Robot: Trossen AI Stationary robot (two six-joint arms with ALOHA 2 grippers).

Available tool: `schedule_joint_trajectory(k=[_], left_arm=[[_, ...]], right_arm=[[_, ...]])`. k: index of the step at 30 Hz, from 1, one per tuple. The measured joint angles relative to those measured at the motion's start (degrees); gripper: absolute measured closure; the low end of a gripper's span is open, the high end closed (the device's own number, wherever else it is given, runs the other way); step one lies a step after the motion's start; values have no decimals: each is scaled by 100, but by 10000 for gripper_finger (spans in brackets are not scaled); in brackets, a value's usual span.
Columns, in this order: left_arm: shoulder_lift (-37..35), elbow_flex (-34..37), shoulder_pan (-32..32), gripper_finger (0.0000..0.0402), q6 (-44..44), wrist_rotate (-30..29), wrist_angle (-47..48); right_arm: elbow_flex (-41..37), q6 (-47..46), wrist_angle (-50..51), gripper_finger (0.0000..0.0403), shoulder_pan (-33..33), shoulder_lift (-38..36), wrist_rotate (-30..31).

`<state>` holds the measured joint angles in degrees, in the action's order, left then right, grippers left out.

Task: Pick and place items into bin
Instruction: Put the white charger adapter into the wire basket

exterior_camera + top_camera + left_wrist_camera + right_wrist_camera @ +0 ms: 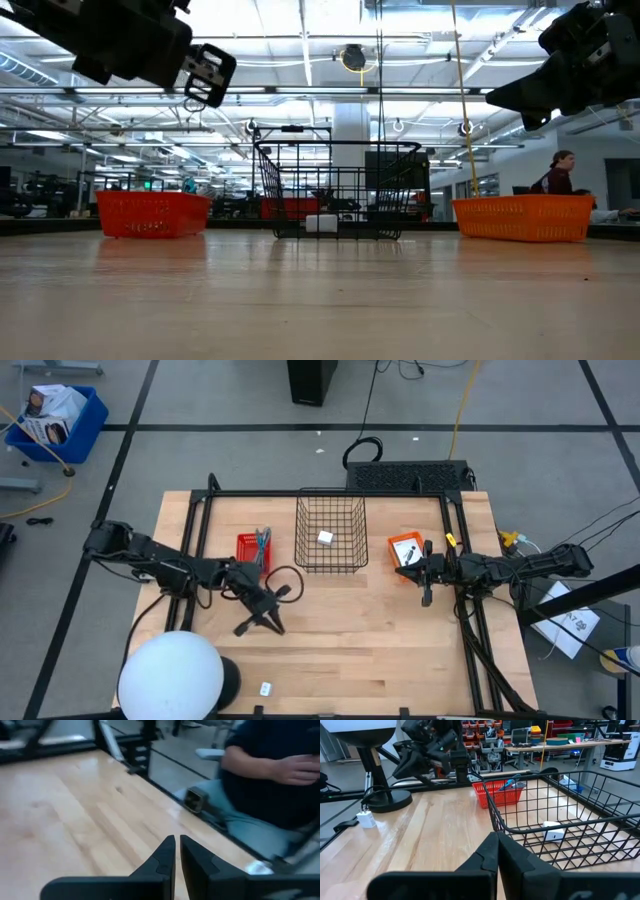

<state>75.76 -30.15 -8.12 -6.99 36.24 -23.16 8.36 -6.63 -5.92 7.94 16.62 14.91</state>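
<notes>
Wooden table (340, 640), bare across most of its middle. Black wire bin (330, 532) at the far centre of the table, upright, holding one small white block (325, 538), also visible on the bin floor in the right wrist view (553, 831). Red basket (251, 549) just left of the bin, with a slim teal pen-like tool (263, 541) poking from it; seen too in the right wrist view (510, 784). Orange basket (405, 549) just right of the bin, something dark inside, too small to make out. White dome lamp (172, 676) at the near left corner of the table. Left gripper (262, 622) raised over the table's left half, near the red basket, fingers (162, 857) nearly together with only a thin slit between them, holding nothing. Right gripper (426, 574) beside the orange basket, fingers (487, 852) pressed fully together, empty. Small white object (265, 688) lying alone near the front edge, well apart from both grippers.
</notes>
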Motion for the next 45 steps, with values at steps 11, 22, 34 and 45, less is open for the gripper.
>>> schedule_joint_trajectory(k=[11, 22, 34, 45], left_arm=[[421, 12, -265, 371, -1697, 1604, 571], [1176, -3, -165, 371, -2293, 1925, 335], [1507, -2, -214, 371, -2213, 1713, 76], [1505, -4, -368, 361, -2638, 1959, -56]], right_arm=[[2, 1, 19, 403, 0, 7, 1], [2, 0, 21, 403, 0, 13, -1], [2, 2, 21, 403, 1, 13, 0], [2, 2, 21, 403, 1, 13, -1]])
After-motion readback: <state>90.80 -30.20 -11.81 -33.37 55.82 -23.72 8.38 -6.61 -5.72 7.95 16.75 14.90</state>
